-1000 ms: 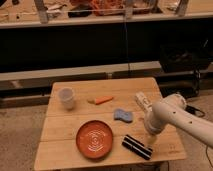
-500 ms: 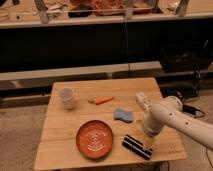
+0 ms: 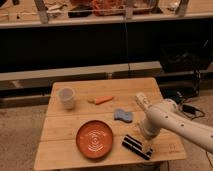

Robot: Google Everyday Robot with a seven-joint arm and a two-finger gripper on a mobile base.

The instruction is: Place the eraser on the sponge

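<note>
Black oblong eraser [image 3: 134,146] with the thin pale stripe: where do you have it?

— Lower right of the frame, flat on the wooden slat table [image 3: 150,87], between the round orange plate [image 3: 94,138] and my gripper [image 3: 146,144]. It's apart from the light-blue wavy-edged sponge [image 3: 122,115] above it.

— And the gripper?

— Spread wide, low at the eraser's right end, pinching nothing.

— How will it handle?

— I'd judge it light and stiff. I'd take it across the narrow width near the middle. The sponge looks soft and small, so it may rock there.
</note>
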